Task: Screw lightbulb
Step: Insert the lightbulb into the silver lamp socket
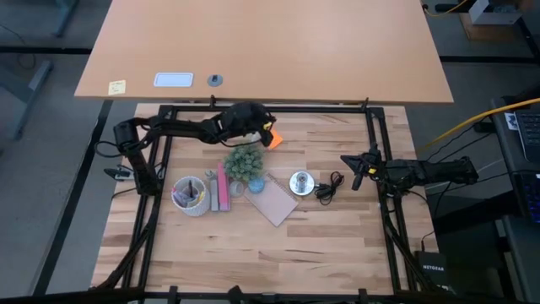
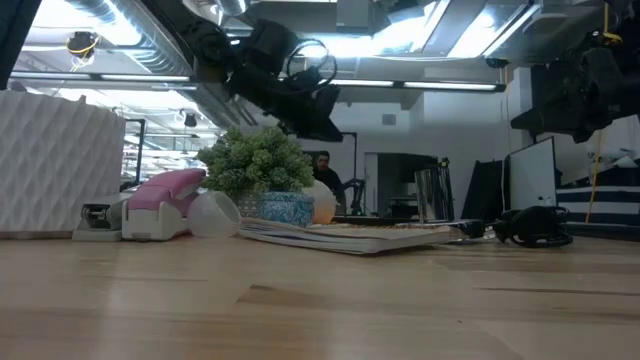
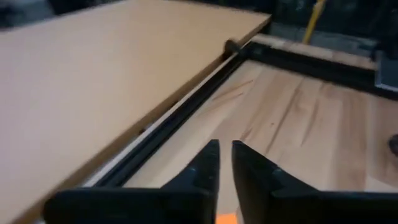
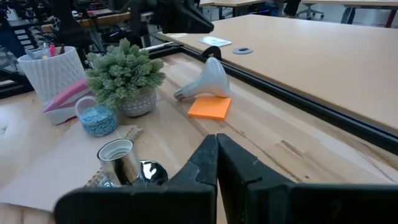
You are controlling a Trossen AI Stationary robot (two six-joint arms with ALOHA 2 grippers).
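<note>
The lightbulb (image 4: 207,81), frosted white with a grey screw base, lies on its side. Its globe rests on an orange sticky note (image 4: 209,107), and its base points toward a potted plant (image 4: 124,78). The shiny silver socket (image 4: 118,158) stands upright next to a brown board, with its black cord (image 1: 329,187) beside it. My left gripper (image 3: 225,163) hovers above the bulb near the table's far rail (image 1: 263,125). It is open by a narrow gap and holds nothing. My right gripper (image 4: 216,149) waits shut at the right side (image 1: 348,162), clear of everything.
A white ribbed cup of pens (image 1: 190,196), a pink stapler (image 1: 222,187) and a small blue pot (image 1: 256,184) crowd around the plant left of the socket. A black frame rail (image 1: 270,108) runs along the far edge. The near half of the table is bare wood (image 1: 270,253).
</note>
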